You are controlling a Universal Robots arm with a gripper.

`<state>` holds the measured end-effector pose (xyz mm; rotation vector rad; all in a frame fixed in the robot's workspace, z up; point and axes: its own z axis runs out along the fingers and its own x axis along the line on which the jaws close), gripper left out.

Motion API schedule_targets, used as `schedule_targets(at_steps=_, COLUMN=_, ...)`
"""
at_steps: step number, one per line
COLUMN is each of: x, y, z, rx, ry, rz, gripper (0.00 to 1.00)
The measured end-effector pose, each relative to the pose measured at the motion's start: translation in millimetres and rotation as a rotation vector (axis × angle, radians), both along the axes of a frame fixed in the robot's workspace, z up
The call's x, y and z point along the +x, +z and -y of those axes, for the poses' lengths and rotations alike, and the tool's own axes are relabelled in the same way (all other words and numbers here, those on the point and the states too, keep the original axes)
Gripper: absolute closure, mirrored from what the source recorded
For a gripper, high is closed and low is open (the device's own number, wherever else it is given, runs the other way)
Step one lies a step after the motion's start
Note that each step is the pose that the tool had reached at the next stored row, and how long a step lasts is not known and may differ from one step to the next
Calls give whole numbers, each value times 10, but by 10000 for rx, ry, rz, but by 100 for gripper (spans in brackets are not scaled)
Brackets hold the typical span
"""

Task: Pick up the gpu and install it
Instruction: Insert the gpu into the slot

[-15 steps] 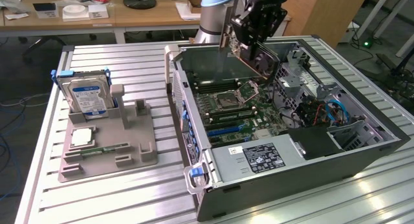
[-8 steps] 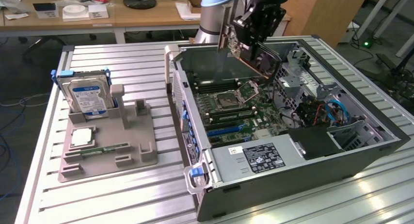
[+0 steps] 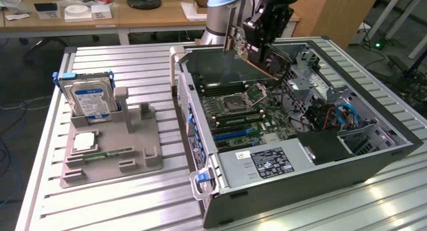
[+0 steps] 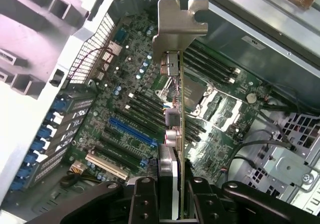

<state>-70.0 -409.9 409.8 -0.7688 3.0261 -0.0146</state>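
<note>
The gpu (image 4: pixel 172 119), clamped in my claw (image 4: pixel 172 199), could miss the blue slot (image 4: pixel 132 132) below if it tilts.

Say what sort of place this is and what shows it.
Probably a robotics lab or workshop: a robot arm holds a graphics card over an open computer case on a slatted metal table, with wooden desks behind.

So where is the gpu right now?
Held in the gripper, the gpu hangs over the motherboard of the open computer case, at the top centre of the exterior view.
</note>
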Motion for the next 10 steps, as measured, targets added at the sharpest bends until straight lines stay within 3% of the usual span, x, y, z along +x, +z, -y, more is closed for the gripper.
schedule_targets(at_steps=10, x=24, y=-2, z=0, rx=1, ry=841, rz=1, gripper=72)
